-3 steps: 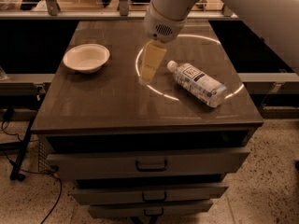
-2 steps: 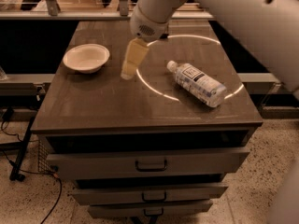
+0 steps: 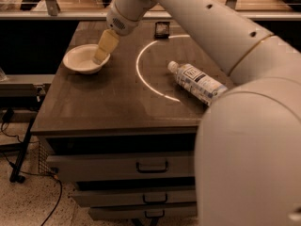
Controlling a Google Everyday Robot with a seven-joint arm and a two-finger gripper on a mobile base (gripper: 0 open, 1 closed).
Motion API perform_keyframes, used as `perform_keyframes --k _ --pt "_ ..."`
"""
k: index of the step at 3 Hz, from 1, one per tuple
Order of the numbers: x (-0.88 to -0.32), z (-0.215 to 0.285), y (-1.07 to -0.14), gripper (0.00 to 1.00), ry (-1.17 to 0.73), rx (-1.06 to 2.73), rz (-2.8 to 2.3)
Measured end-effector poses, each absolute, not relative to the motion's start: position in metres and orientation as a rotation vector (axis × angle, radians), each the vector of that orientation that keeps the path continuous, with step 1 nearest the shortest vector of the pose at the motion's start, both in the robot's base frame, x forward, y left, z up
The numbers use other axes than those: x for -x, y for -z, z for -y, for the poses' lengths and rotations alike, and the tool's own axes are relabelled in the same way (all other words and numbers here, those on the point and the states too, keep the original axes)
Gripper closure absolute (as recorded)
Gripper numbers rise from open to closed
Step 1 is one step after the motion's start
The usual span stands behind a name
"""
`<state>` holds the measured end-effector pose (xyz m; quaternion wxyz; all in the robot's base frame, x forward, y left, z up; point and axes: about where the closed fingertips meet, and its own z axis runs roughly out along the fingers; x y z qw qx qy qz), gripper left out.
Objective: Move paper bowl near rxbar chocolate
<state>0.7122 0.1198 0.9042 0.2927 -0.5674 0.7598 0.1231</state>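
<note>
The paper bowl (image 3: 84,59) is a shallow off-white bowl on the left part of the table top. The rxbar chocolate (image 3: 162,29) is a small dark flat bar lying at the far edge of the table, to the right of the bowl. My gripper (image 3: 100,55) hangs from the white arm and its pale tip reaches down over the bowl's right rim, at or just inside it.
A clear plastic water bottle (image 3: 198,81) with a white label lies on its side on the right part of the wooden table (image 3: 113,107). A bright arc of light crosses the table's middle. Drawers sit below the front edge. My arm fills the right foreground.
My gripper has moved left from the table's middle to the bowl's right rim. The bowl and the bottle have not moved.
</note>
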Motion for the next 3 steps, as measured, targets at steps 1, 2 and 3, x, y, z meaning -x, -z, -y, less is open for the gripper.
perform_keyframes --k 1,2,3 --pt "-0.735 -0.143 -0.892 0.0 -0.392 1.427 -2.065" --pt "-0.756 -0.147 -0.87 0.03 -0.416 1.29 -2.17" --pt "-0.761 -0.144 -0.858 0.25 -0.422 1.215 -2.228"
